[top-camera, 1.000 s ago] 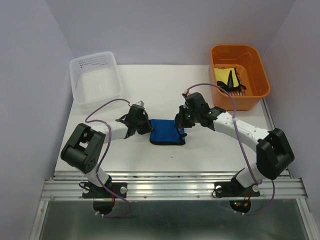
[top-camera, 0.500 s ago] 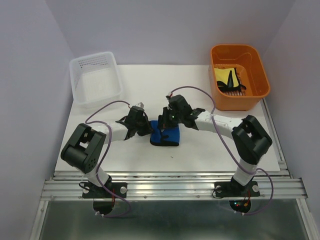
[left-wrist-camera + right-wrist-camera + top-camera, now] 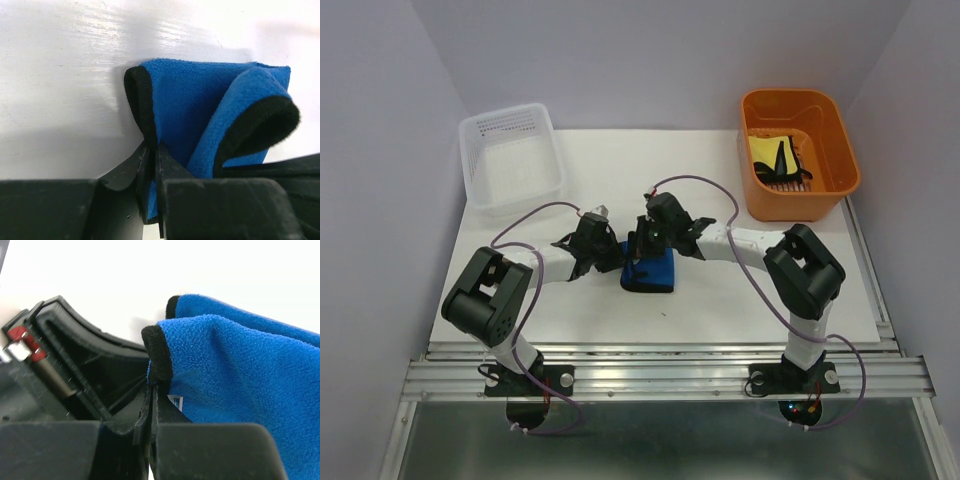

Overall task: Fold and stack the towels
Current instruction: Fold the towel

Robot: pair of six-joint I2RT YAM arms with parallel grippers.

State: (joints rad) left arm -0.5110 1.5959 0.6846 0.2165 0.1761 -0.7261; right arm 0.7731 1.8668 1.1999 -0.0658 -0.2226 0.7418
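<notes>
The blue towel with dark edging lies doubled over at the middle of the table. My left gripper is shut on its left edge; in the left wrist view the blue towel curls back over itself above the left gripper. My right gripper is shut on the opposite dark-edged hem, held above the left side right beside the left gripper. In the right wrist view the right gripper pinches the hem of the blue towel. A yellow towel lies in the orange bin under a dark cloth.
The orange bin stands at the back right. A white mesh basket stands at the back left. The left arm's black finger body fills the left of the right wrist view, very close to my right fingers.
My right gripper has carried the towel's right edge leftward over the cloth, so the towel now looks about three quarters as wide. The left gripper has stayed put.
</notes>
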